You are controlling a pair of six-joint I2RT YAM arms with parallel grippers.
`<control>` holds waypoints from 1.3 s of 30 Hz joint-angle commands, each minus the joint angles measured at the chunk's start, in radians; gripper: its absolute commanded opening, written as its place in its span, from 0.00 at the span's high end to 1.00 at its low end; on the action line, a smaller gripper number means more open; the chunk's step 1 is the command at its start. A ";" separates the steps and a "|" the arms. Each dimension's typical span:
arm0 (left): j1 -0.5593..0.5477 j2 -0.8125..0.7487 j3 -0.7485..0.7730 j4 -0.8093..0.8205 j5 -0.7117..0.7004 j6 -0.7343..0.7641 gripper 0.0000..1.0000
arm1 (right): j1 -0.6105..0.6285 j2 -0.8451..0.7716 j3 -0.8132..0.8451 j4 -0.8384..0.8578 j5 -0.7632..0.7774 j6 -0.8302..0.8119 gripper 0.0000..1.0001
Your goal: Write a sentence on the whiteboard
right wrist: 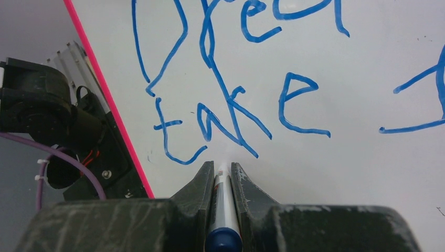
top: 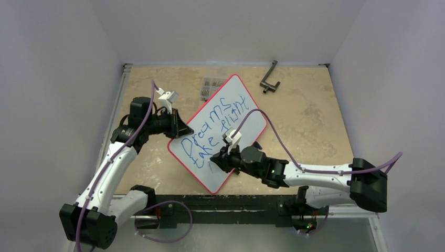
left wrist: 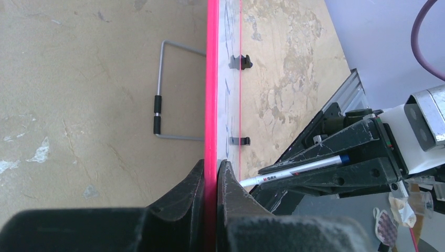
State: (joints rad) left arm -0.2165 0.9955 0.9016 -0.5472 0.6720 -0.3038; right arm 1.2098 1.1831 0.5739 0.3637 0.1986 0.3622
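The whiteboard (top: 210, 177) is held tilted on the tan table, with its red rim (left wrist: 211, 79) seen edge-on in the left wrist view. The sentence (top: 215, 126) is in blue marker, in two lines that read about "Dreams take flight". My left gripper (top: 181, 131) is shut on the board's left rim, one finger on each face (left wrist: 211, 164). My right gripper (top: 216, 159) is shut on a white marker (right wrist: 223, 210) with a blue end. The marker's tip points at the white surface (right wrist: 341, 173) just below "take" (right wrist: 231, 105). That marker (left wrist: 299, 170) also shows in the left wrist view.
A black L-shaped metal tool (top: 270, 79) lies at the back right of the table. A clear compartment box of small screws sits by the board's upper left edge. A grey wire bracket (left wrist: 162, 89) shows behind the board. White walls close in on three sides.
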 commanded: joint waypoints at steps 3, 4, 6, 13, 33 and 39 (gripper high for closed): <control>-0.001 -0.004 0.000 -0.006 -0.125 0.120 1.00 | -0.002 0.031 0.013 0.034 0.085 0.002 1.00; -0.001 -0.004 -0.001 -0.006 -0.125 0.120 1.00 | -0.003 0.033 0.012 0.034 0.092 0.002 1.00; -0.001 -0.004 -0.001 -0.007 -0.127 0.119 1.00 | -0.003 0.037 0.012 0.029 0.104 0.006 1.00; -0.001 0.000 -0.002 -0.006 -0.127 0.120 1.00 | -0.003 0.036 0.011 -0.020 0.180 0.027 1.00; -0.001 0.002 -0.002 -0.007 -0.126 0.120 1.00 | -0.003 0.040 -0.075 -0.097 0.204 0.076 1.00; -0.001 0.002 -0.002 -0.006 -0.126 0.118 1.00 | -0.003 0.036 -0.103 -0.097 0.194 0.086 1.00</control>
State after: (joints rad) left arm -0.2153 0.9977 0.9016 -0.5453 0.6598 -0.3023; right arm 1.2175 1.1751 0.5163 0.3599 0.3683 0.4446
